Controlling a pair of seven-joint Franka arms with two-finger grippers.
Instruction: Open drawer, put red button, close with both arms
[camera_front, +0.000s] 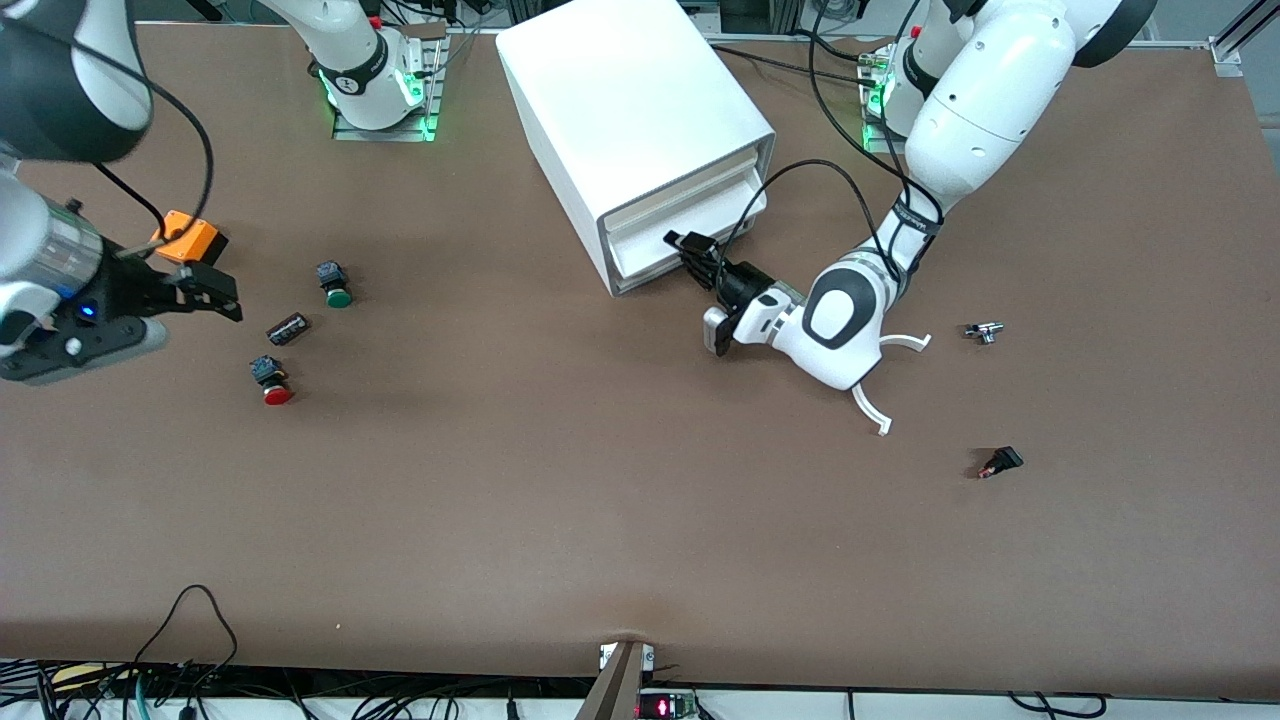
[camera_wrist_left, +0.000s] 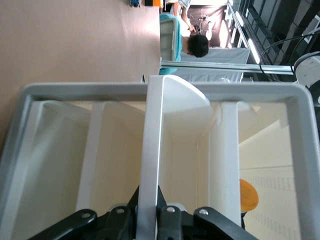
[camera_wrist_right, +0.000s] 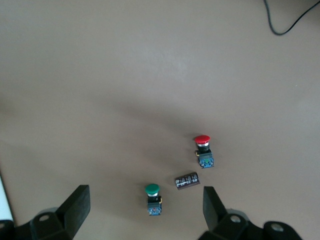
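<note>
At cabinet (camera_front: 640, 130), left tool (camera_front: 690, 250) clamped on drawer (camera_front: 685, 225) handle.

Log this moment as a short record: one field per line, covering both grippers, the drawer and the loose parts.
left gripper: shut on the handle of a drawer of the white cabinet
right gripper: open, above the table, over the buttons
red button: on the table, untouched
green button: farther from the front camera than the red one
small dark cylinder: between them

Green btn (camera_front: 335, 284) & dark cylinder (camera_front: 287, 328) side by side; orange block (camera_front: 190, 238) nearby; maybe metal clip (camera_front: 985, 332).
</note>
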